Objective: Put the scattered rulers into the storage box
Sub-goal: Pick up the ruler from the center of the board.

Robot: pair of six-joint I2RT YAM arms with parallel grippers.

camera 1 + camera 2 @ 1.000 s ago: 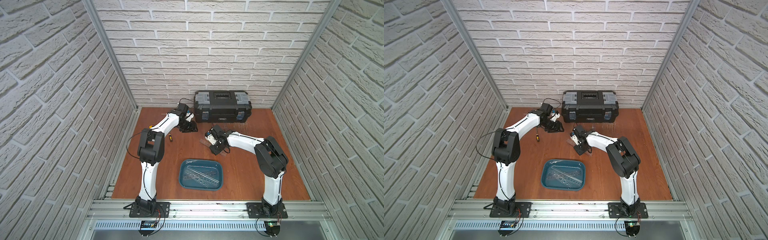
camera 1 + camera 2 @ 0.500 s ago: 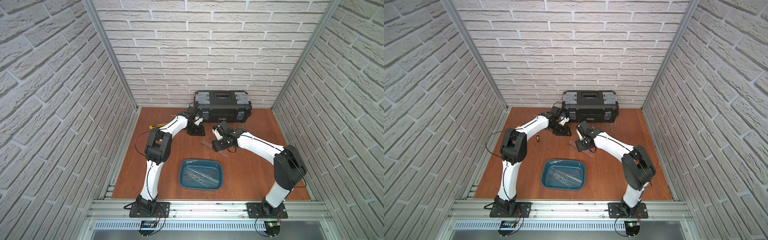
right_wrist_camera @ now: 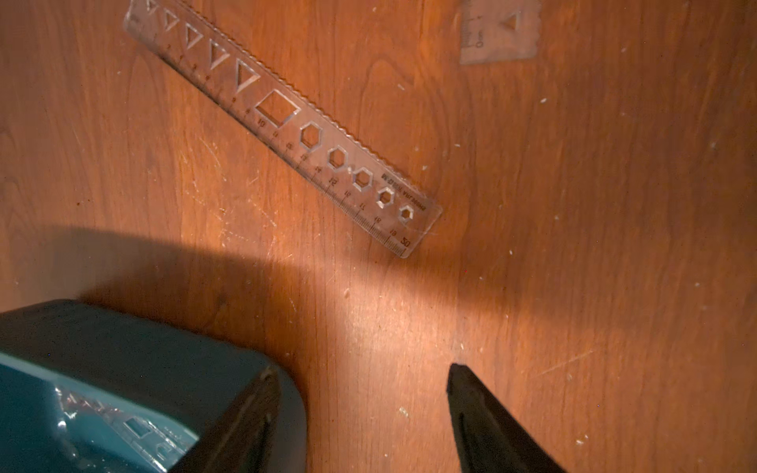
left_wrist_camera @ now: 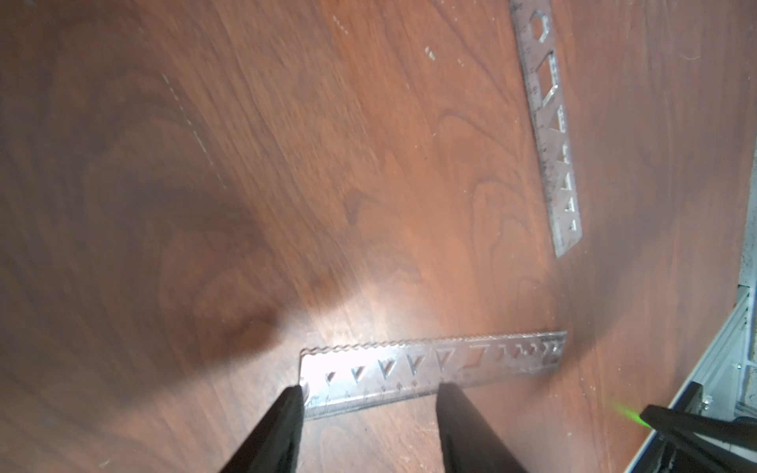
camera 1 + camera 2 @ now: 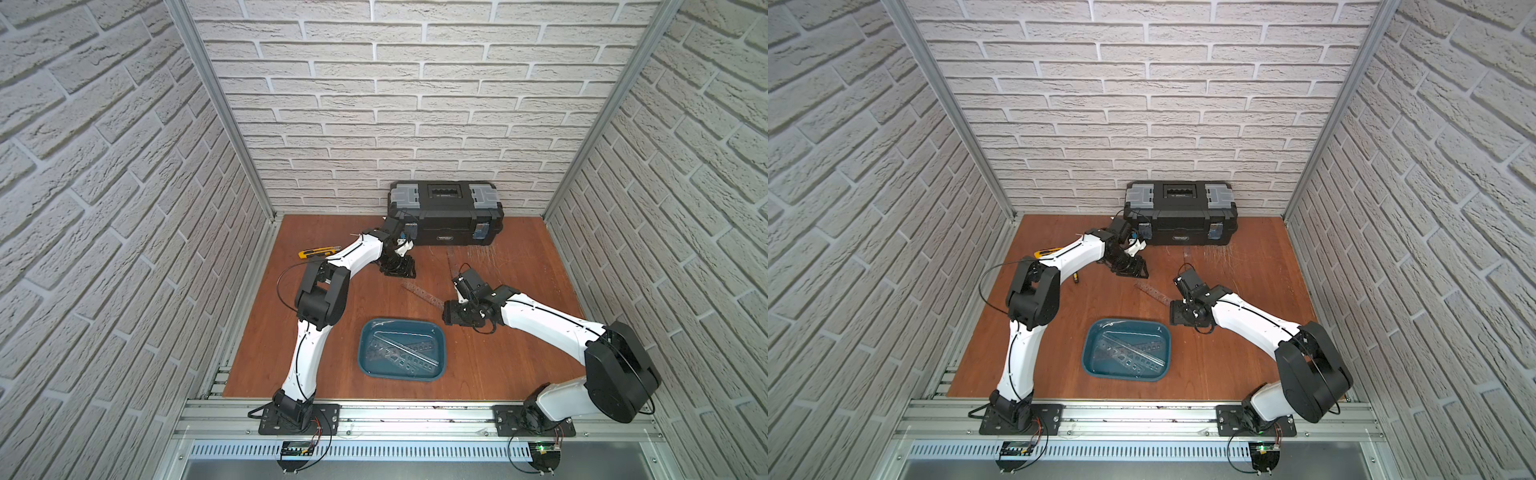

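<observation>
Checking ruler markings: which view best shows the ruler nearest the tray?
Right wrist: the ruler lies close, numbers and cut-outs legible. Both top views show only a faint strip. Left wrist: possibly it, blurred.

Storage box (image 5: 1089,355) holds several rulers (image 5: 1133,355); loose ruler (image 5: 1151,290) on table (image 5: 1246,365) just beside right hand (image 5: 1176,314)

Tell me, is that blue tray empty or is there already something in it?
Not empty. In both top views the teal tray holds several clear rulers lying across its floor; their exact number cannot be told.
</observation>
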